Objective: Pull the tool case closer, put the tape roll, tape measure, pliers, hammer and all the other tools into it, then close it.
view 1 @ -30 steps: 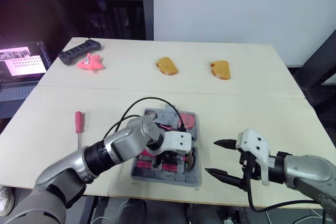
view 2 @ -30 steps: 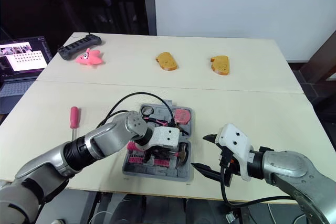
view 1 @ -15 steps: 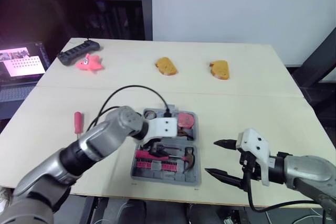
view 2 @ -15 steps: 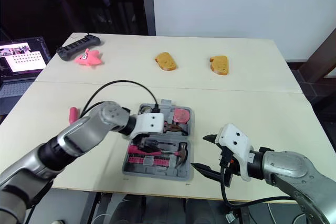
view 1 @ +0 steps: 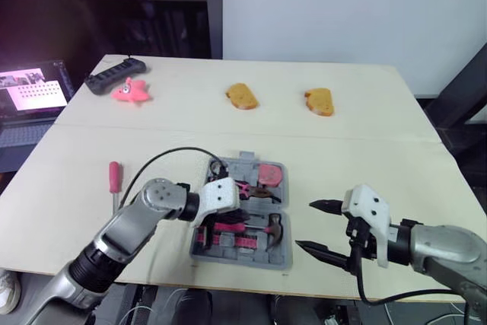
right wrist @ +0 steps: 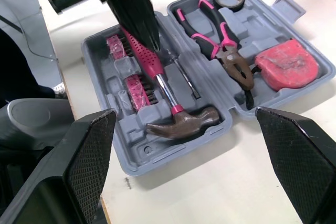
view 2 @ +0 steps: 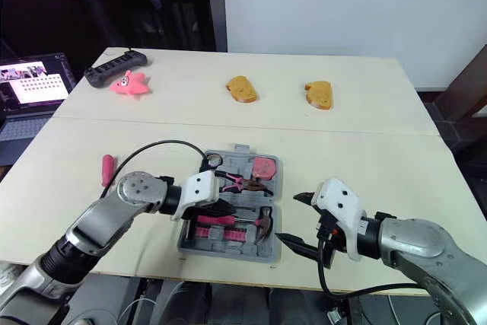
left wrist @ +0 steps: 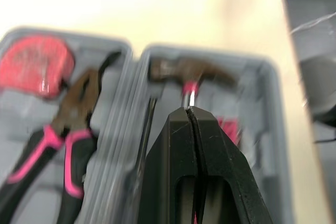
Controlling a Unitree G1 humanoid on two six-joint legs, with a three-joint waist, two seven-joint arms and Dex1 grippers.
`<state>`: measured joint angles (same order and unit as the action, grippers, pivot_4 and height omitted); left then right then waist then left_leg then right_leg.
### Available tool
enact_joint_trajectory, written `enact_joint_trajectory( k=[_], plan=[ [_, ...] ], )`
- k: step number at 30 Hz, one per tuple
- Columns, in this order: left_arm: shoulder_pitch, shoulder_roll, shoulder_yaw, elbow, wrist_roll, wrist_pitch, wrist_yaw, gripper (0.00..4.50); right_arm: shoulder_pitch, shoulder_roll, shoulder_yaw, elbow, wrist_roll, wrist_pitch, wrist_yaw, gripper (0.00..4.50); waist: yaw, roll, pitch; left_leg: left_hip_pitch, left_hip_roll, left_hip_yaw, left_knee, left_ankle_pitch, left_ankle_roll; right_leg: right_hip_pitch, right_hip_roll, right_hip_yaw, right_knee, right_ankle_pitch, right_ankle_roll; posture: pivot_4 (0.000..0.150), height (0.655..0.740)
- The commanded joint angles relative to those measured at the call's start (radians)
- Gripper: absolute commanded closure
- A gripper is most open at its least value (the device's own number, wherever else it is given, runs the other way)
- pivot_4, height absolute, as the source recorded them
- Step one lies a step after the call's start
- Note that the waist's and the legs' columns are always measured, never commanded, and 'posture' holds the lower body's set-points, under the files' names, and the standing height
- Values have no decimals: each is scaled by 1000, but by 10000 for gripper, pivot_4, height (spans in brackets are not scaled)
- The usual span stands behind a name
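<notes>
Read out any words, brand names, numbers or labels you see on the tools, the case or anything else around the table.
Nothing here can be read.
Laptop screen: small pictures and a grid of marks, too small to read.
Tape measure: plain red face, no legible label.
Tool case: bare grey plastic, no brand or number showing.
Hammer: no marking to be made out.

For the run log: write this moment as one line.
left hand shut, at hammer handle in tool case | right hand open, beside case | screwdriver lying outside case | case open
</notes>
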<state>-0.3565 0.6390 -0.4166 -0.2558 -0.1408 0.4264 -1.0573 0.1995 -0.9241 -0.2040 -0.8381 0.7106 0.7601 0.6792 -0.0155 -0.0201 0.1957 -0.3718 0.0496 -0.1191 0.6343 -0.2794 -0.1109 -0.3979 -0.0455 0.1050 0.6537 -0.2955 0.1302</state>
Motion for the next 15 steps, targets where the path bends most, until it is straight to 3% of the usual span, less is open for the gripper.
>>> enact_joint_trajectory(
  k=[1, 15],
  plan=[
    [20, -5, 7, 29, 15, -67, 4, 44597, -6, 3, -10, -25, 7, 4, -6, 0, 1, 0, 0, 0, 0, 0, 0, 0, 0, 0, 0, 0, 0, 0, 0, 1500, 7400],
    [67, 20, -63, 106, 130, -111, -18, 44597, 15, 5, -26, -41, 17, 22, -19, 0, 1, 0, -1, 0, 0, 0, 0, 0, 0, 1, 0, 0, 0, 0, 0, 1500, 7400]
  ],
)
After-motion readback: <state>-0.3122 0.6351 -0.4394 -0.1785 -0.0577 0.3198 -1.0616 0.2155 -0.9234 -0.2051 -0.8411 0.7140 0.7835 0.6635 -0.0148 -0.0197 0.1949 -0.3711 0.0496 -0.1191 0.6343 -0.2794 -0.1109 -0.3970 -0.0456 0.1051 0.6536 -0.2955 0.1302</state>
